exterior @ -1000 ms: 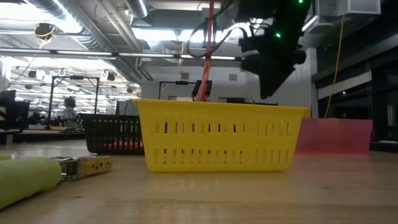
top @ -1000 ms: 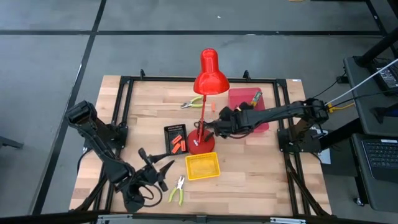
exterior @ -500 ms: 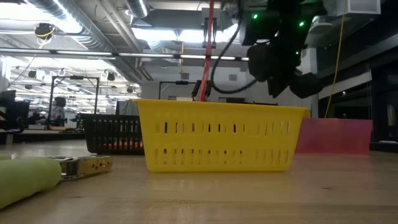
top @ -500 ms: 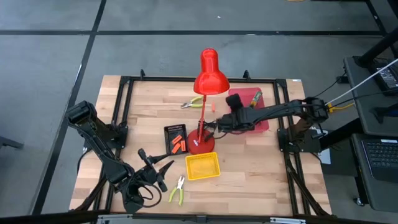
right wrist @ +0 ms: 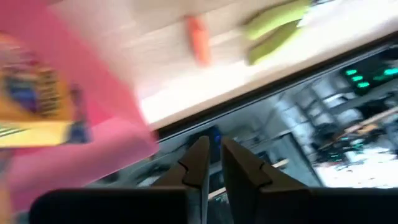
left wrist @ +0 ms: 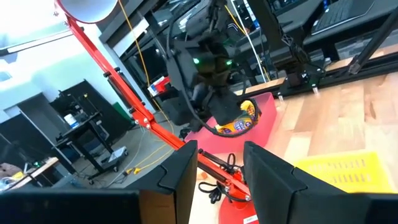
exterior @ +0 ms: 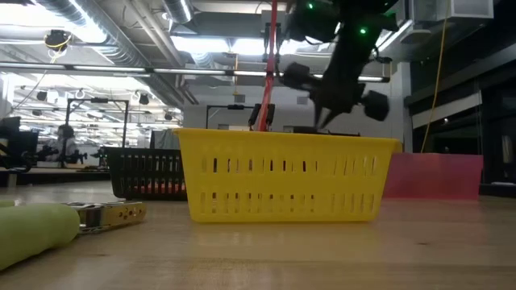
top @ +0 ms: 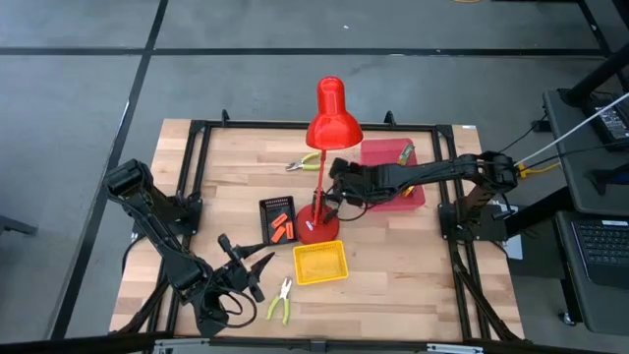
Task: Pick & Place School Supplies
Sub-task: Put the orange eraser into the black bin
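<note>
1. The tabletop (top: 393, 256) carries a red desk lamp (top: 325, 128) near its middle, a pink tray (top: 413, 197) toward the far right edge, a black tray (top: 277, 218) left of the lamp base and a yellow tray (top: 319, 264) toward the near edge.
2. The right arm reaches from the right edge across the pink tray. Its end effector (top: 334, 187) hangs beside the lamp stem with its fingers (right wrist: 200, 163) narrow, almost touching, and holding nothing that I can see.
3. The left arm waits at the near left corner. Its end effector (top: 257, 270) stands half open and empty.
4. One pair of pliers (top: 305, 162) lies behind the lamp, near the far edge. A second pair of pliers (top: 282, 300) lies at the near edge, beside the yellow tray.
5. A crayon box (top: 405, 153) rests in the pink tray, and orange pieces (top: 283, 226) sit in the black tray. One loose orange piece (right wrist: 198, 38) lies beside the far pliers.
6. The step looks like a reach for the far pliers or that loose piece. To do it well, open the fingers before descending, keep the wrist clear of the lamp stem, and close across the narrow part.
7. The crayon box shows colourful print in the left wrist view (left wrist: 235, 118), but no words can be read.
</note>
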Motion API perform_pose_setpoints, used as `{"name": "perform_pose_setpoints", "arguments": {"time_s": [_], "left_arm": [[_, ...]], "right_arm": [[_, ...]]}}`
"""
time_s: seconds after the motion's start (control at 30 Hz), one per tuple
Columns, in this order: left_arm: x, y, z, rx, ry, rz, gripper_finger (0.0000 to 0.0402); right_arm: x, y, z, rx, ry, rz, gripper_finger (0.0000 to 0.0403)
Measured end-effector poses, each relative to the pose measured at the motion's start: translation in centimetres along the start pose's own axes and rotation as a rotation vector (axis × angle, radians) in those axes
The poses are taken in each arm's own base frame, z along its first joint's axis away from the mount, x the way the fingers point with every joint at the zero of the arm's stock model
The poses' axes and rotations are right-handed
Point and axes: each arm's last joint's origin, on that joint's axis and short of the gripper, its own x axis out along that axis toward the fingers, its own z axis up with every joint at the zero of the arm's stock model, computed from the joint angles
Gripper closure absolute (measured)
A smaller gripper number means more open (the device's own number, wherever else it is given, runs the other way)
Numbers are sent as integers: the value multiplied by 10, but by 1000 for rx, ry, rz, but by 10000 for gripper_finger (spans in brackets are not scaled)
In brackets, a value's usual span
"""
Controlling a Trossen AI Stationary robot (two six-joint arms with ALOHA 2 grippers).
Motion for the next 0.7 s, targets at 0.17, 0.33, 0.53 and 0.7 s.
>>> {"name": "perform_pose_setpoints", "arguments": {"time_s": [0.17, 0.33, 0.53, 0.7], "left_arm": [[0, 0, -1, -1, 0, 0, 274], [-1, 0, -6, -4, -1, -2, 274], [-1, 1, -11, -2, -1, -2, 274], [-1, 1, -12, 1, -1, -2, 274]], "right_arm": [[6, -5, -4, 49, -75, -23, 359], [12, -5, -8, 185, -199, 14, 359], [24, -4, -19, 176, -228, 41, 359], [45, 1, -28, 124, -208, 101, 359]]}}
